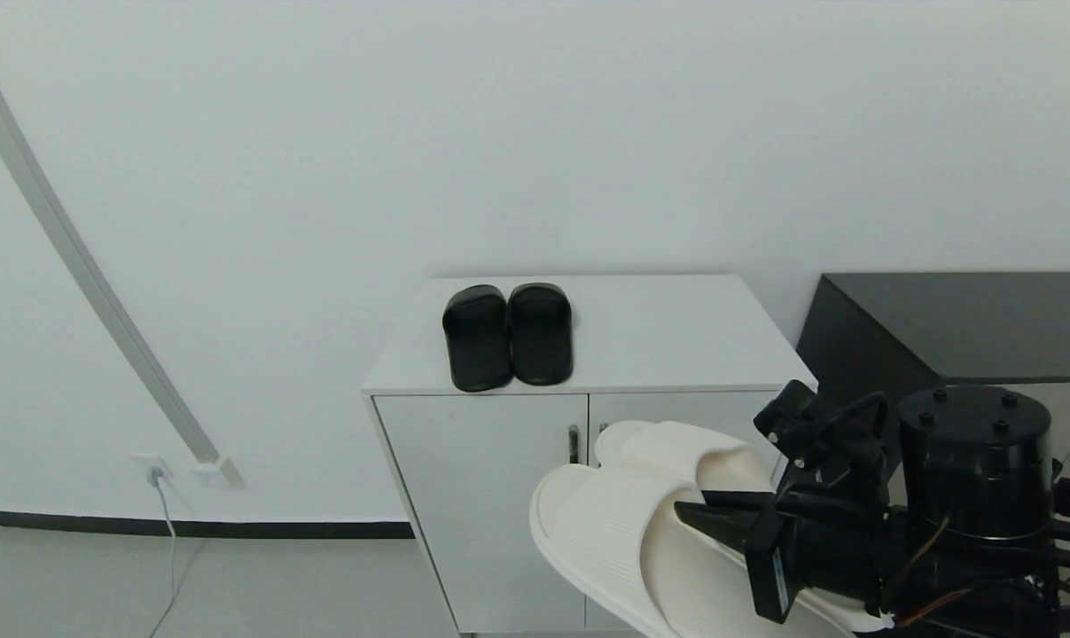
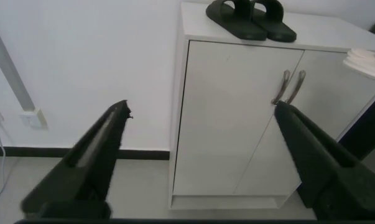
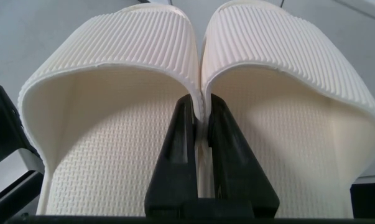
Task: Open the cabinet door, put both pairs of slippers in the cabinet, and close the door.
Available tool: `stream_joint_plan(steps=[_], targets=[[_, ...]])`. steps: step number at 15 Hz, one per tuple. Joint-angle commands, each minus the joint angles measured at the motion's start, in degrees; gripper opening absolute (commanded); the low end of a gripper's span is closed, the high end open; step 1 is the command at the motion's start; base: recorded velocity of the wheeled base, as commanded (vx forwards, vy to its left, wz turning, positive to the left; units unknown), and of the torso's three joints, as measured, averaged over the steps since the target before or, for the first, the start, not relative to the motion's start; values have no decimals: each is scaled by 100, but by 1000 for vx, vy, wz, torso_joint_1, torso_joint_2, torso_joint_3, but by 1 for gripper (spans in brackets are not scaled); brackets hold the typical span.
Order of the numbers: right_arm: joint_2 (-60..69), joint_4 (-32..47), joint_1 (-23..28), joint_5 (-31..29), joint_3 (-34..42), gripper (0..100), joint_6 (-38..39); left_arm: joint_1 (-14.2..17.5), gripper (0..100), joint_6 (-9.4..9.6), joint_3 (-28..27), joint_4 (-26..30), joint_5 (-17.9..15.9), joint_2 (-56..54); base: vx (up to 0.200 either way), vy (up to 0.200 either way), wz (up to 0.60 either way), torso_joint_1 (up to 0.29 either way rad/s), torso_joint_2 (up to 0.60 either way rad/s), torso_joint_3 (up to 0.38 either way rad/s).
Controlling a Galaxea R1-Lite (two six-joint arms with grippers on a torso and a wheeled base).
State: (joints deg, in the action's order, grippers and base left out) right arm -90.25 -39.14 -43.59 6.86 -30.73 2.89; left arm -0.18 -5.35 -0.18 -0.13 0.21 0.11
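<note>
Head view shows my right gripper clamped tight on the inner edges of the white slippers, held up before the shut cabinet with the black slippers side by side on its top, while my left gripper faces that cabinet, jaws spread wide.

Right hand: matte black, narrow wedge fingers.
Right wrist: black cylinder, screw heads on top, black and orange cables.
Left hand: black, long tapered fingers.
</note>
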Motion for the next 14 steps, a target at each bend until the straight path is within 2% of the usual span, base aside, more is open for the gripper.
stream_joint_plan(steps=[1,14], targets=[[-19,-6,0,8,15,0,1,1,100,-1,9,-4,6,-2,0,0,0,-178,393,222],[-37,3,0,8,50,0,1,1,100,-1,9,-4,14,-2,0,0,0,-212,526,308]])
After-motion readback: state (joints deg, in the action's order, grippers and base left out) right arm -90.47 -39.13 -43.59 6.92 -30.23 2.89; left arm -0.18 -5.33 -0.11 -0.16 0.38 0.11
